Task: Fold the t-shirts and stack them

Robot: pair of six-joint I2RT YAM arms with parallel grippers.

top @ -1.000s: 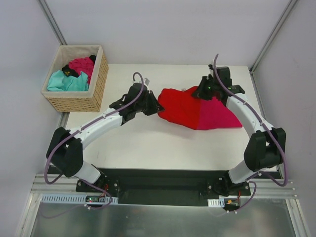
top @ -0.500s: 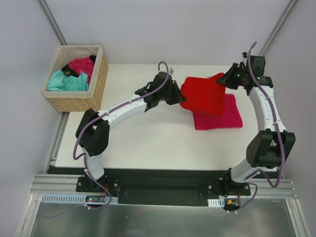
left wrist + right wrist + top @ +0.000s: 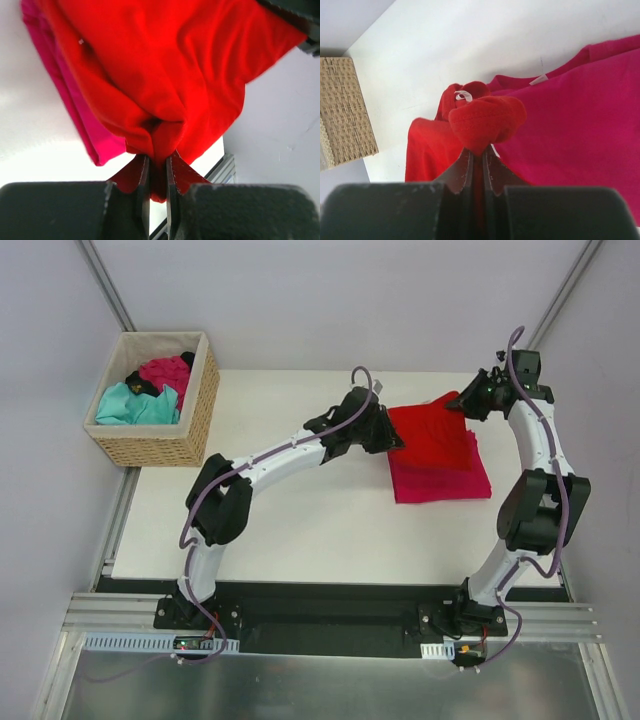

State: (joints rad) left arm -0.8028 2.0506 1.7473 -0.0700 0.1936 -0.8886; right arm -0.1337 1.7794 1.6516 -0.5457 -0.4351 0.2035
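While both arms reach over the far right of the table (image 3: 300, 515), the left jaws and the right jaws each clamp a bunched edge of the red shirt (image 3: 432, 428), spread between them over the folded crimson shirt (image 3: 445, 482). Teal shirt (image 3: 130, 405), magenta shirt (image 3: 166, 370) and black shirt (image 3: 140, 383) lie in the basket (image 3: 200, 408), far left.
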